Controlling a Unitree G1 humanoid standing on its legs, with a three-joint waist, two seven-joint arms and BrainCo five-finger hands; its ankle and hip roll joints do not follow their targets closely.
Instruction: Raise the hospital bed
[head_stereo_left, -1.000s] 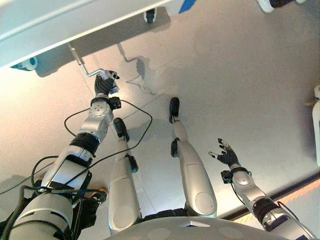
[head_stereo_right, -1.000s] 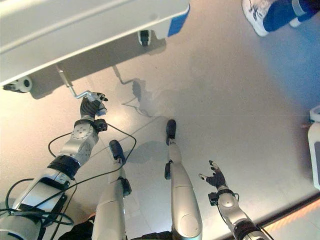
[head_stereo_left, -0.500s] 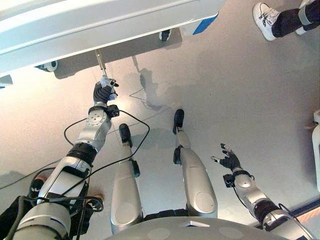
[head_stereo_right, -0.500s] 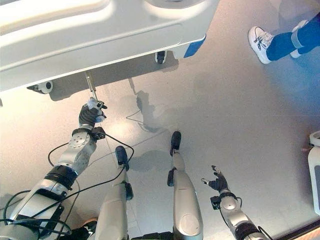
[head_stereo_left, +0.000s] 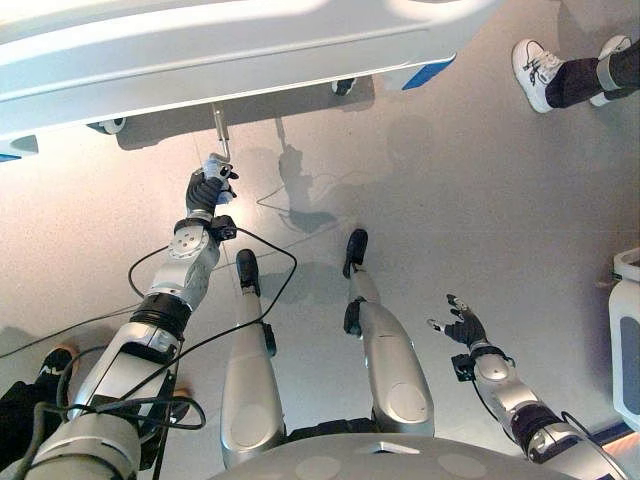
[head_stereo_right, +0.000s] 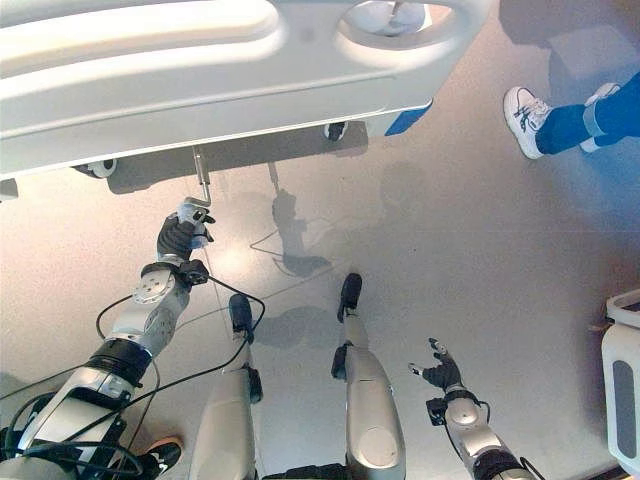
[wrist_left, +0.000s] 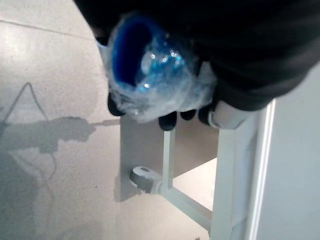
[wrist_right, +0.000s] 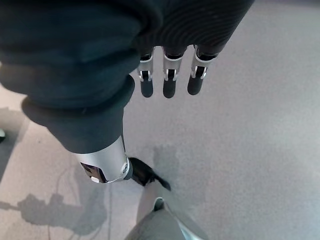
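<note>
The white hospital bed's footboard (head_stereo_left: 230, 45) runs along the top of the eye views. A thin metal crank (head_stereo_left: 219, 125) comes down from under its edge. My left hand (head_stereo_left: 205, 188) is shut on the crank's handle (wrist_left: 150, 75), which is blue and wrapped in clear plastic in the left wrist view. The crank shaft points nearly straight from the bed toward that hand. Low on the right, my right hand (head_stereo_left: 464, 328) hangs over bare floor with its fingers (wrist_right: 167, 80) straight and nothing in it.
Bed castors (head_stereo_left: 106, 126) (head_stereo_left: 343, 87) stand under the frame, with a blue corner piece (head_stereo_left: 428, 73) beside one. A person's legs and white shoe (head_stereo_left: 535, 70) are at the upper right. A white container (head_stereo_left: 625, 340) stands at the right edge.
The camera has shifted, showing more of the bed. My left hand has turned the crank: its handle swung from out to the side to in line with the shaft. The right hand stayed idle.
</note>
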